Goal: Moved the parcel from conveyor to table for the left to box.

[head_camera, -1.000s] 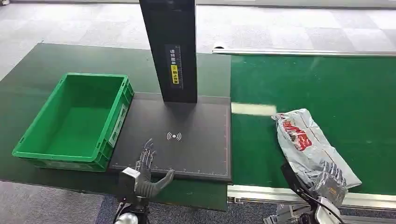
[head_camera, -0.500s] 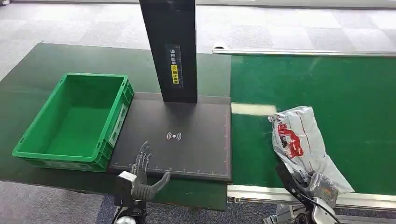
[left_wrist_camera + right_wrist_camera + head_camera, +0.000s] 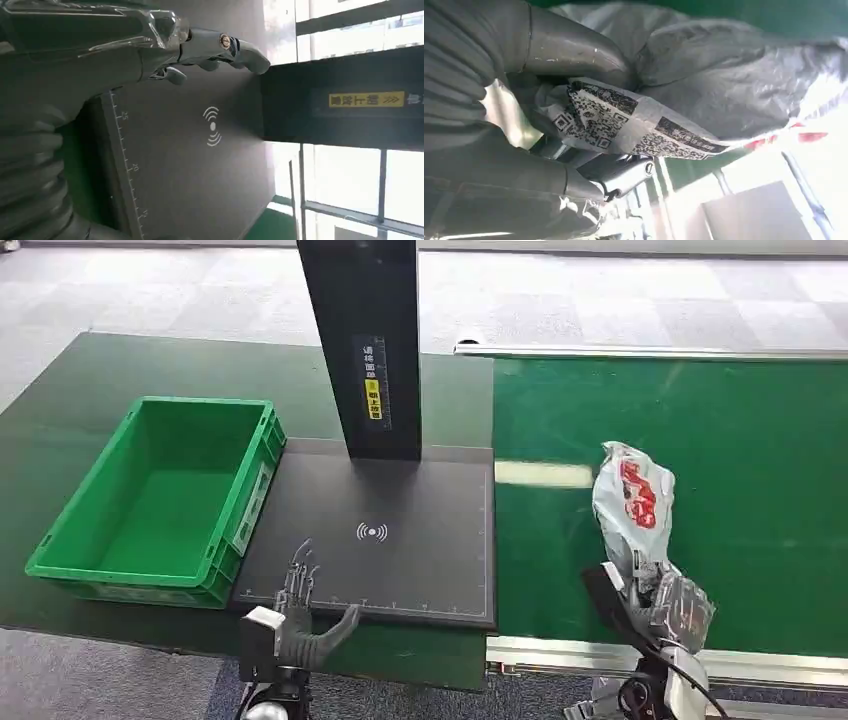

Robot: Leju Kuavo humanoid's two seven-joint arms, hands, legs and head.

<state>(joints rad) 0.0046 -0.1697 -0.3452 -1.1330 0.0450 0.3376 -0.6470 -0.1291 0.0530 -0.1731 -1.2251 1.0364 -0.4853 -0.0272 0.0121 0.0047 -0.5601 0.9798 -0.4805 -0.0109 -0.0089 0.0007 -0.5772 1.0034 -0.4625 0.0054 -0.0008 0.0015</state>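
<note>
Nearest you, at the front edge of the counter, your left robot hand hovers with its fingers spread apart and nothing in them, just over the front edge of the dark scanning pad. At the near edge of the green conveyor, your right robot hand is clenched on the lower end of the parcel, a grey plastic mailer with red print. In the right wrist view you can see the thumb pressed over the crumpled grey film and a label with square codes folded between the fingers. The parcel stands nearly upright out of the hand, above the belt near its front edge, well apart from the pad.

Going farther along the counter, the pad lies between the two hands, marked with a white wireless symbol and a ruler scale along its edge. The green crate sits at the counter's left side, its right wall just beside the pad's left edge. At the pad's far edge, a tall black post with a yellow sticker rises. A pale strip lies on the belt just right of the pad, and the conveyor's metal rail runs along the far edge.
</note>
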